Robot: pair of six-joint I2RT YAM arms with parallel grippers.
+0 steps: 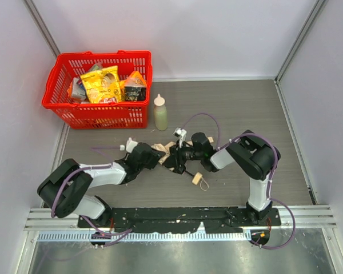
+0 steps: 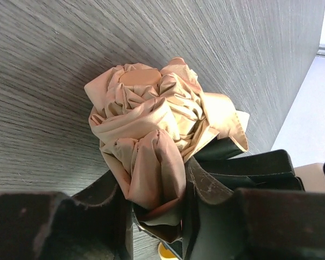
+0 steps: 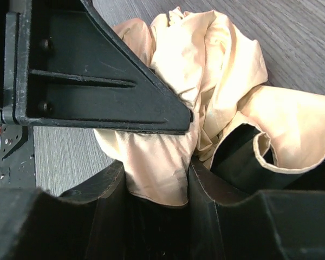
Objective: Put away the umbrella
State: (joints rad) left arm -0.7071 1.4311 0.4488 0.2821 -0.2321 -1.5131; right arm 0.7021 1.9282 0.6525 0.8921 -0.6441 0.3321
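The umbrella [image 1: 164,147] lies at mid-table as a crumpled beige bundle between both grippers. Its pale knob handle [image 1: 196,178] and cord loop lie just in front, towards the right arm. My left gripper [image 1: 154,155] comes in from the left. In the left wrist view its jaws press on a fold of the umbrella [image 2: 151,119], so the left gripper [image 2: 157,200] is shut on the fabric. My right gripper [image 1: 178,155] meets it from the right. The right wrist view shows the right gripper [image 3: 157,184] opening around another fold of the umbrella [image 3: 222,70], with the left gripper's black body close above.
A red basket [image 1: 100,117] with snack packs stands at the back left. A pale green squeeze bottle [image 1: 160,113] stands upright just right of it, behind the umbrella. Walls close in the table on the left, back and right.
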